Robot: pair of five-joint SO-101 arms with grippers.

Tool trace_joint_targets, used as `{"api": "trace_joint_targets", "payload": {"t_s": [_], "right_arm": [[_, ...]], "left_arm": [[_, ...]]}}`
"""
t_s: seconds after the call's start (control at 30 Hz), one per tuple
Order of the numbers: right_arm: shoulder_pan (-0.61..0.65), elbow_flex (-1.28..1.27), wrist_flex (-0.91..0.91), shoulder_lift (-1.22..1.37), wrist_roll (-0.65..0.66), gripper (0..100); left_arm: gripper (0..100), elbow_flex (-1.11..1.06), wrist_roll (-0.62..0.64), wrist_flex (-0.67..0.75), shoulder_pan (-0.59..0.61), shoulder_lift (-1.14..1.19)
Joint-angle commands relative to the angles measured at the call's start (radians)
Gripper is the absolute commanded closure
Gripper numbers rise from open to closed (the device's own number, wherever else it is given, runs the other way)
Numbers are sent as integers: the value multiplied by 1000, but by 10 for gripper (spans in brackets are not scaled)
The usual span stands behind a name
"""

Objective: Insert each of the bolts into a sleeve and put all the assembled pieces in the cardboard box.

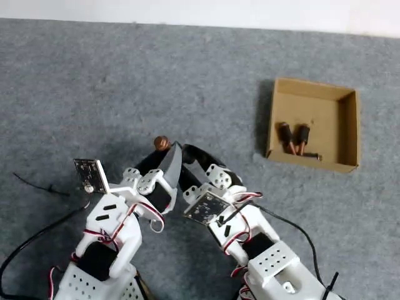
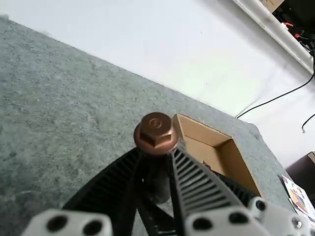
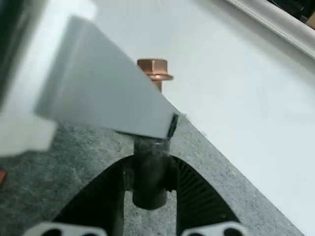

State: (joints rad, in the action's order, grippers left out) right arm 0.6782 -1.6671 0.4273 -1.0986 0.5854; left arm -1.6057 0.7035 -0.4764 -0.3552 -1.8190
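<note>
- Ribbed black fingers (image 2: 194,187) of the left hand (image 2: 157,155) fill the foreground, clamped together on the copper bolt (image 2: 156,133) just beneath its hexagonal head, which stands proud of the grip.
- Directly below it, the right hand (image 3: 150,167) is closed around the dark sleeve (image 3: 150,179), lined up with the bolt. A grey jaw of the left hand crosses in front of the join, so how far the shank has entered cannot be told.
- Both hands meet well above the grey counter (image 1: 94,81), close in front of the two arms. The cardboard box (image 1: 312,106) lies well apart, off on the right arm's side, with three assembled pieces (image 1: 286,134) close together inside it.
- Insertion looks to be the step in hand. Doing it well likely means holding the sleeve steady in the right hand while the left drives the bolt straight along the sleeve's axis, since any tilt would probably make the shank bind at the mouth.
- Because the left jaws sit between the bolt head and the sleeve's mouth, they will probably have to open before the head can seat. The right hand's grip should be firm at that point, or the pair may drop.
- Once seated, the right hand seems the better placed to carry the piece to the box.
</note>
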Motion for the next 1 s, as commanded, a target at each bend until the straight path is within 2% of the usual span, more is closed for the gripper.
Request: {"api": "trace_joint_targets", "payload": {"t_s": [0.0,0.17,0.27,0.4,0.53,0.73,0.97], "right_arm": [[7,-131,4,-42,0,993],[5,-131,4,-42,0,993],[5,-131,4,-42,0,993],[5,-131,4,-42,0,993],[-7,-130,4,-42,0,993],[-33,-113,4,-39,0,993],[-48,-108,4,-39,0,993]], "left_arm": [[933,5,-8,9,-5,-2],[694,4,-8,8,-13,-2],[604,5,-3,8,-8,-2],[603,21,12,6,-5,-4],[606,94,124,-87,-2,-4],[607,268,190,-287,117,-4],[607,272,184,-295,278,-4]]}}
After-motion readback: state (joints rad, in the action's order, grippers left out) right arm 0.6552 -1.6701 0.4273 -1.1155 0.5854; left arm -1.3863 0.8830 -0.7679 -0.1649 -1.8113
